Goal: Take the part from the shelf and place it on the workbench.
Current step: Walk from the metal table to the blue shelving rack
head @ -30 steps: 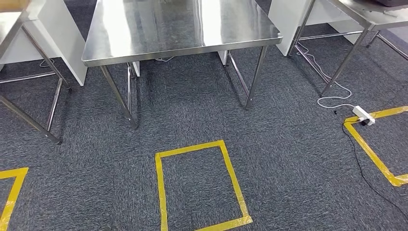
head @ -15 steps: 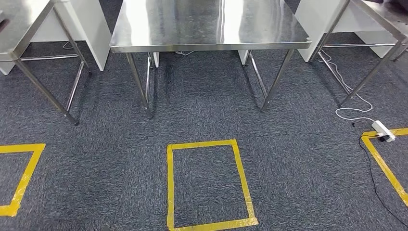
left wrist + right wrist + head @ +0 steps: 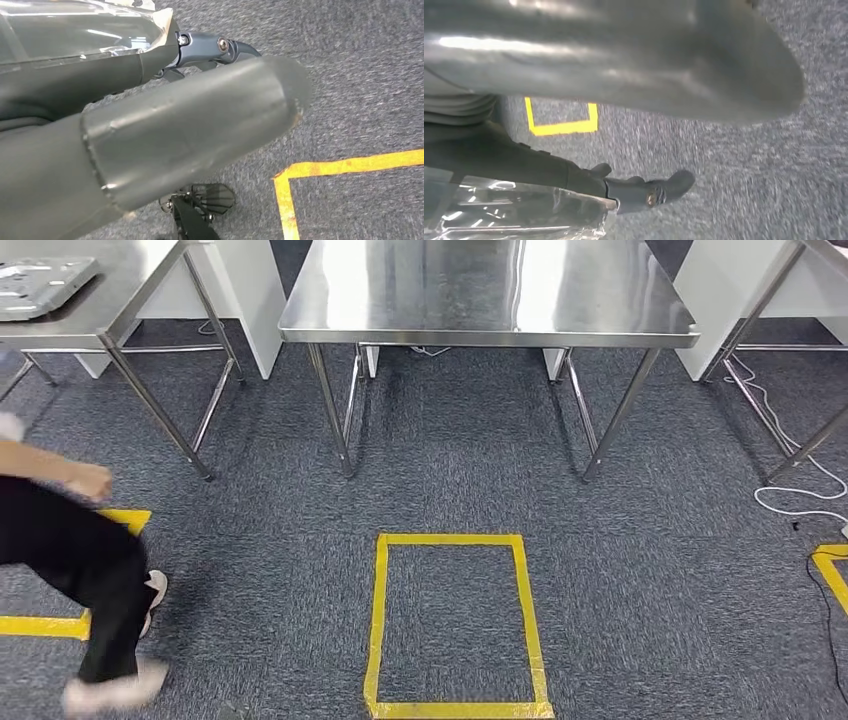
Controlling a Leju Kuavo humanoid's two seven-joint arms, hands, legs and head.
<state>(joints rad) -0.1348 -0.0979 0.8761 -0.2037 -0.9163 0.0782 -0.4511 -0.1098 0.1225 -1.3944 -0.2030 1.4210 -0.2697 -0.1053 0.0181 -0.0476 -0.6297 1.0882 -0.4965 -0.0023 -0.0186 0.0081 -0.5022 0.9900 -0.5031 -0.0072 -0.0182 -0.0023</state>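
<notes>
Grey carpet [image 3: 440,480] spreads under a steel workbench [image 3: 490,290], with a yellow tape rectangle [image 3: 455,625] in front of it. Left of the workbench a person [image 3: 80,550] crosses. Both hands, left hand [image 3: 150,130] and right hand [image 3: 624,55], are open and empty.
</notes>
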